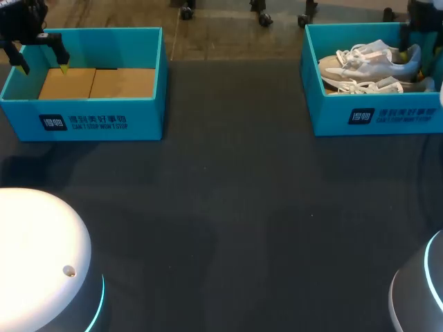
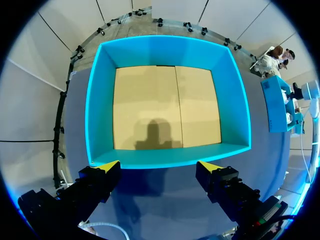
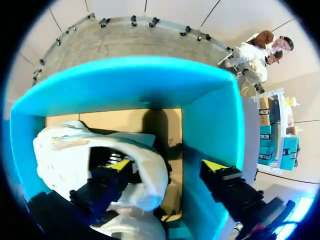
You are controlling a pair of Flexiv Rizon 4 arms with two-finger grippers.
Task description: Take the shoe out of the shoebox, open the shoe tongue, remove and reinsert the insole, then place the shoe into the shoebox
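A pair of white shoes [image 1: 370, 63] lies in the blue box [image 1: 374, 119] at the table's far right corner. The right gripper [image 3: 167, 167] hangs over it, fingers spread, one tip inside a shoe's opening. The left gripper [image 2: 159, 167], fingers spread, hovers above a second box [image 1: 90, 121] at the far left corner. The shoe looks light and soft; its heel collar seems the firmest place to grip

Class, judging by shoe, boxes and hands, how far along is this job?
The white lace-up shoe lies in the right teal cardboard shoebox, as the finish wants. The right hand is open at it, one finger at its opening: either about to lift it or just after returning it. The left hand hangs open over the other teal box.
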